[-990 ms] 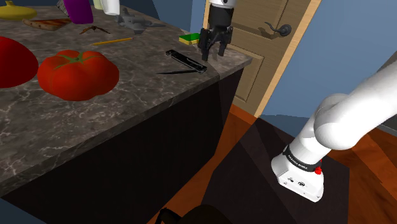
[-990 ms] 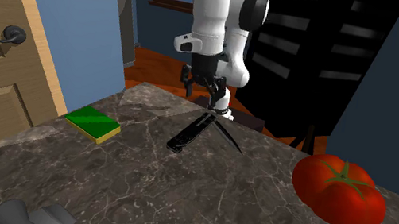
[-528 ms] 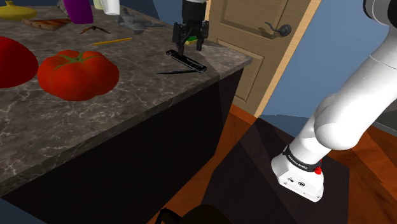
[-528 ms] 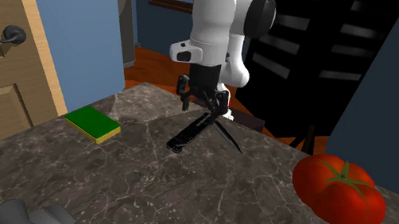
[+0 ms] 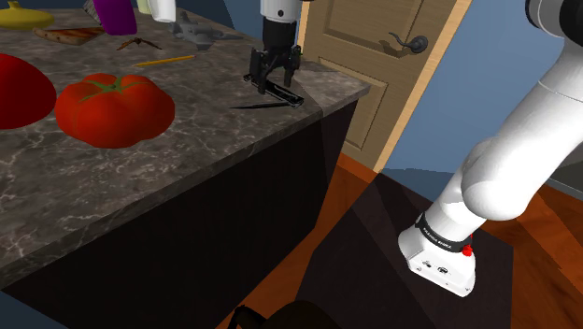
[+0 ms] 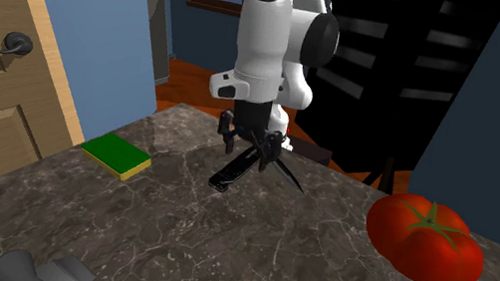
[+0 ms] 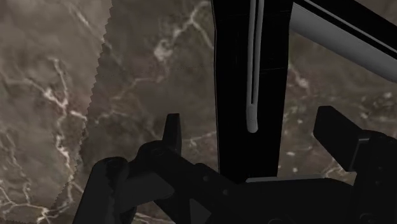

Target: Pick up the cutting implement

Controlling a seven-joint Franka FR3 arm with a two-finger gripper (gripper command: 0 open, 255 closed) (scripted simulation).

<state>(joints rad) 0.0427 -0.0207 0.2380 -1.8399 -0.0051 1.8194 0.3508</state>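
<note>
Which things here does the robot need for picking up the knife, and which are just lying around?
For the job:
- knife on the counter
- gripper, open, a finger on each side of the knife's handle

Just lying about:
- tomato
- pencil
- green sponge

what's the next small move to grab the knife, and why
Probably ease down a little and shut the fingers: the gripper is open, with the black knife handle lying between its fingers, untouched, on the marble counter.
</note>
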